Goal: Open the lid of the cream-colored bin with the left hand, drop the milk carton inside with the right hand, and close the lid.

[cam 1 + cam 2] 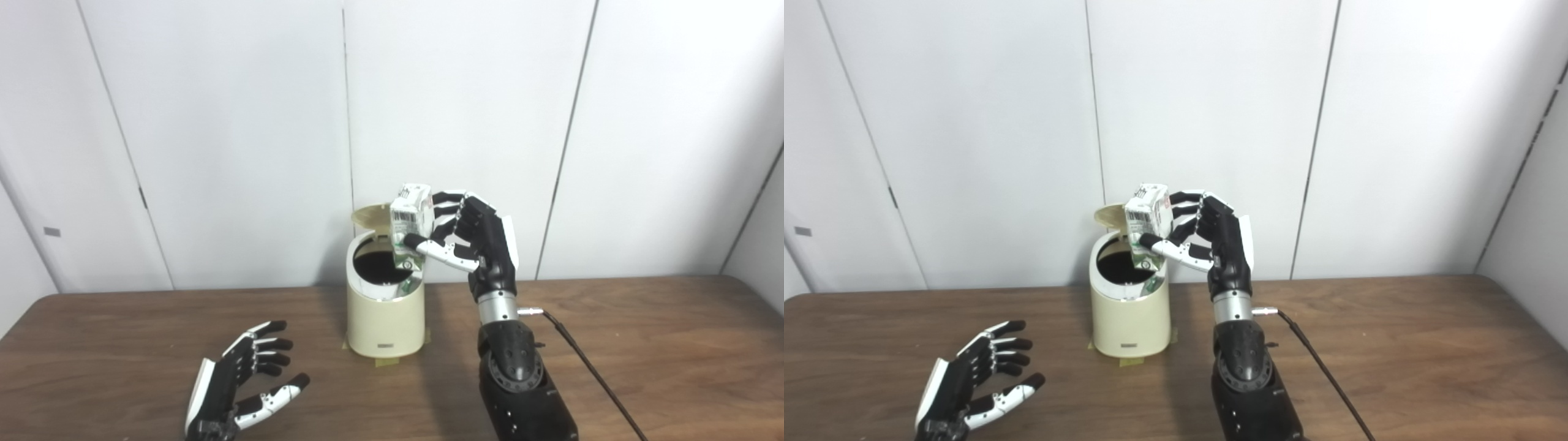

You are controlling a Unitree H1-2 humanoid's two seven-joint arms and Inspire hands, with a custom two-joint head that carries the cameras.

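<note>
From the left eye view, the cream-colored bin (386, 312) stands on the brown table (643, 343). Its lid (370, 217) is up and leans back behind the dark round hole in the top. The right hand (471, 242) is up beside the bin, on the bin's right. Its fingers and thumb are closed on the milk carton (409, 223) and hold it by its side. The carton is almost upright, right over the bin's hole, with its low end just at the rim. The left hand (245, 383) rests low, in front of the bin and off to the bin's left, well apart from it. Its fingers are spread and curl a little, and it holds nothing. A thin black cable (588, 367) runs from the right wrist across the table.

From the right eye view, the bin (1130, 315) has bits of tape (1130, 361) under its base. The right hand (1213, 242) grips the carton (1146, 223) above the bin's hole. The left hand (977, 383) lies wide and bare, in front of the bin and to its left.
</note>
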